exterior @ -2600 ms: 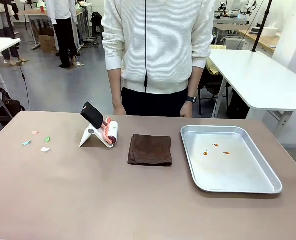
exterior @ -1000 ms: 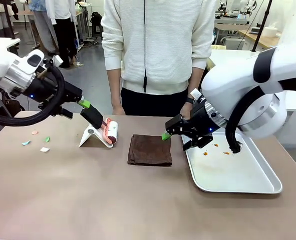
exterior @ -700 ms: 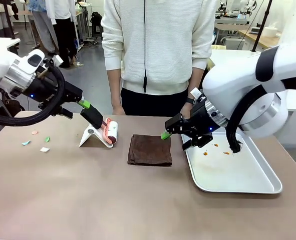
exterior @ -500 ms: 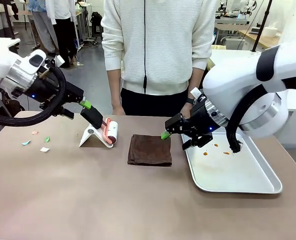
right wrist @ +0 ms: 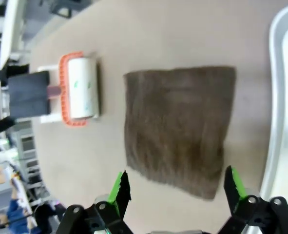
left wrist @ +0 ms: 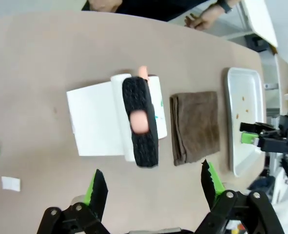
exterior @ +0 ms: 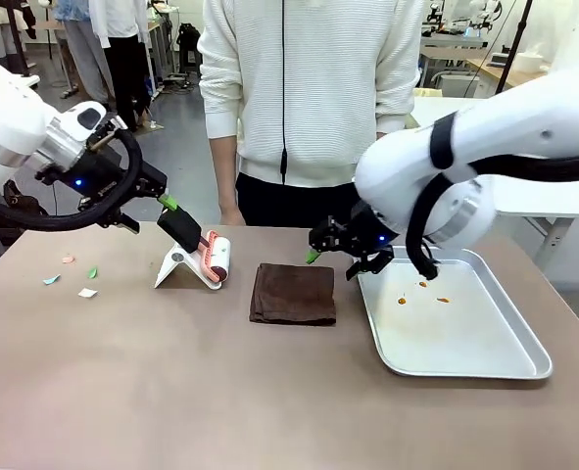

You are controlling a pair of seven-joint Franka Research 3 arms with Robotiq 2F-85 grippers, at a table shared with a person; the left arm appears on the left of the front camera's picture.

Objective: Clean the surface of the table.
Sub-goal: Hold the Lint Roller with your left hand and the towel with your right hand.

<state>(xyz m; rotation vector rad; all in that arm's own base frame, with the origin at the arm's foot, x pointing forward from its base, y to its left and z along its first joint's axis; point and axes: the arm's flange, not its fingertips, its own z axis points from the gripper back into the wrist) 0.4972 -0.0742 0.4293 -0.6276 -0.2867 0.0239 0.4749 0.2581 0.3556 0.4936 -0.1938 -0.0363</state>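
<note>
The table point(exterior: 171, 392) spreads tan-brown across the front view, beneath both arms. Its litter sits at the robot's left end: a few small paper scraps point(exterior: 87, 293), pink, green, pale blue and white, loose on the bare top. Just right of them a lint roller point(exterior: 217, 258) leans on a white stand point(exterior: 176, 266), its black handle point(exterior: 181, 227) slanting up towards the left arm. A folded brown cloth point(exterior: 293, 293) lies flat near the middle. Beyond it, a metal tray point(exterior: 465, 362) carries some orange specks.

The left gripper point(exterior: 162, 208) hangs spread wide and empty close to the handle's upper end, not yet around it. In its wrist view the handle's long axis runs straight ahead, centred on the gap between the green pads point(left wrist: 97, 190), so the jaws would close across its narrow width. The right gripper point(exterior: 332, 262), equally wide and holding nothing, hovers over the cloth's far right corner; its wrist view frames the cloth squarely between its fingers.

The scraps and the roller both lie on the left arm's side, so that arm looks better placed. It would need to advance along the handle, clamp it, lift it off the stand and roll leftwards over the scraps
</note>
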